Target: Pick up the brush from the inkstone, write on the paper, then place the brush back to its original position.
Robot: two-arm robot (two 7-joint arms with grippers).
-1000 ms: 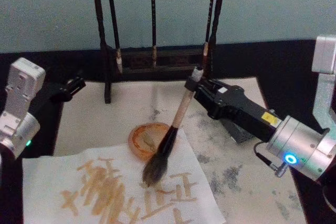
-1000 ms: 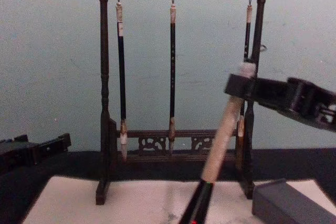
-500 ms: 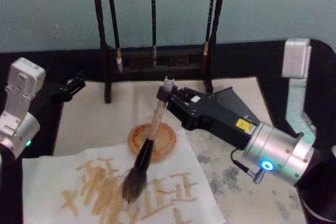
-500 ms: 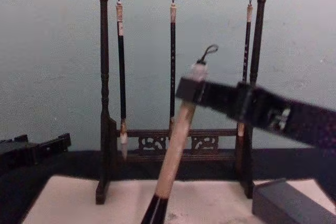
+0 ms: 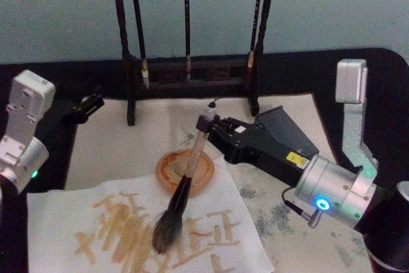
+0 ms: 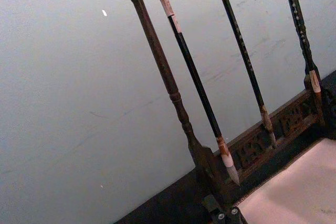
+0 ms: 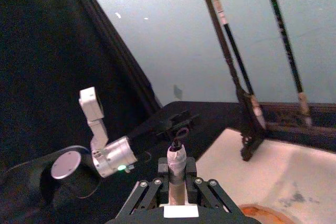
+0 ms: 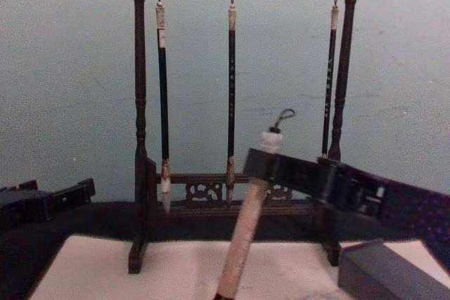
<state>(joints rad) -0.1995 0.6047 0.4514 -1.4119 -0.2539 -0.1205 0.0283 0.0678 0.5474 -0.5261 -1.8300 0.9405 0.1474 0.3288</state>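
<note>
The right end effector (image 5: 211,131) is clamped on the brush (image 5: 185,180) high on its pale handle, just under the loop cord. The brush leans down toward the lower left of the head view. Its bushy tip seems to touch a white sheet (image 5: 233,225) covered in tan strokes, which lies on the larger cream paper (image 5: 115,148). The inkstone (image 8: 376,272) sits at the lower right of the chest view. The left end effector (image 5: 88,104) is parked at the left of the desk (image 5: 332,75).

The hold is far up the handle, so a hard press could make the brush pivot or slip in the clamp and smear the strokes. The thin sheet could also drag and crumple under the hair. The handle crosses over an orange dish (image 5: 167,172) — a low sweep could knock it. On the way back, the loop end might catch the rack (image 8: 140,138).

A yellow sticker (image 5: 295,156) on the right arm is too small to read. The tan strokes look like characters, but I cannot make them out.
</note>
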